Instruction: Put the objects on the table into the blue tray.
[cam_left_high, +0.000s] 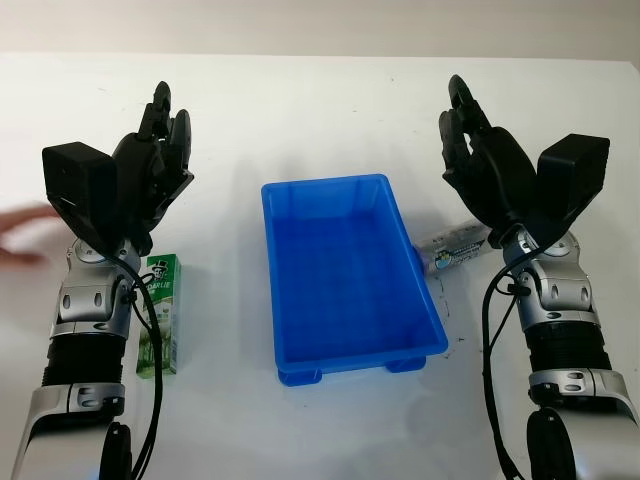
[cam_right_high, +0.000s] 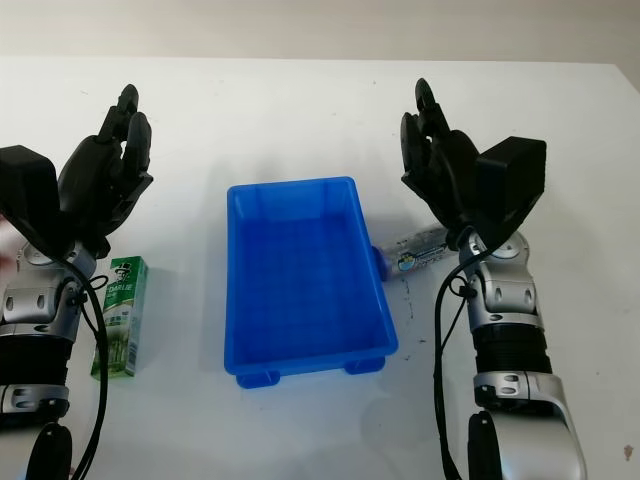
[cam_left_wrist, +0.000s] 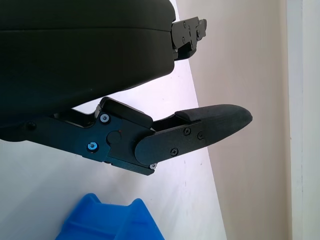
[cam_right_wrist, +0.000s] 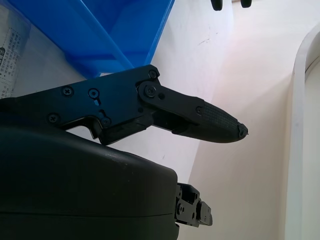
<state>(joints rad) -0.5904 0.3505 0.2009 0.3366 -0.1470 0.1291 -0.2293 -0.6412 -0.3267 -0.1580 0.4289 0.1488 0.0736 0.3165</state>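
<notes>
An empty blue tray (cam_left_high: 290, 360) sits in the middle of the white table. A green toothpaste box (cam_left_high: 160, 312) lies left of it, beside my left forearm. A white tube with a purple cap (cam_left_high: 452, 245) lies against the tray's right side, partly hidden under my right hand. My left hand (cam_left_high: 160, 150) is raised above the table left of the tray, open and holding nothing. My right hand (cam_left_high: 470, 150) is raised right of the tray, above the tube, open as well. The tray's corner (cam_left_wrist: 110, 220) appears in the left wrist view, its wall (cam_right_wrist: 120, 30) in the right wrist view.
A blurred person's hand (cam_left_high: 25, 235) reaches in at the left edge of the table. The table's far edge meets a pale wall at the back.
</notes>
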